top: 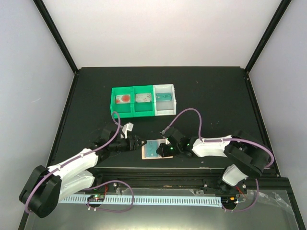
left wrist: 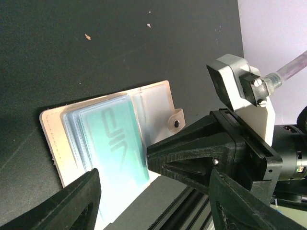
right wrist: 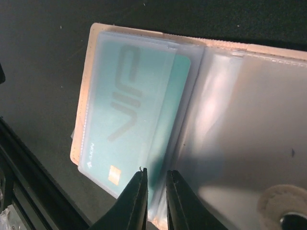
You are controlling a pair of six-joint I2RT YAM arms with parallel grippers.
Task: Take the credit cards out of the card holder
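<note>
The tan card holder (top: pixel 152 150) lies open on the black table near the front edge. Teal credit cards (right wrist: pixel 125 108) marked VIP sit in its clear sleeves, as the left wrist view (left wrist: pixel 117 139) also shows. My right gripper (top: pixel 166 149) (right wrist: pixel 157 179) is over the holder's spine. Its jaws are nearly closed and closing at the bottom edge of a clear sleeve leaf holding a card. My left gripper (top: pixel 137 143) (left wrist: pixel 154 176) is open and empty, just left of the holder (left wrist: pixel 53 134). The snap tab (left wrist: pixel 175 120) sticks out at the holder's side.
A green-and-white three-compartment bin tray (top: pixel 144 114) stands behind the holder. A red-marked item, a pale item and a teal item (top: pixel 164 97) lie in it. The table's metal front rail (top: pixel 158 178) runs close below the holder.
</note>
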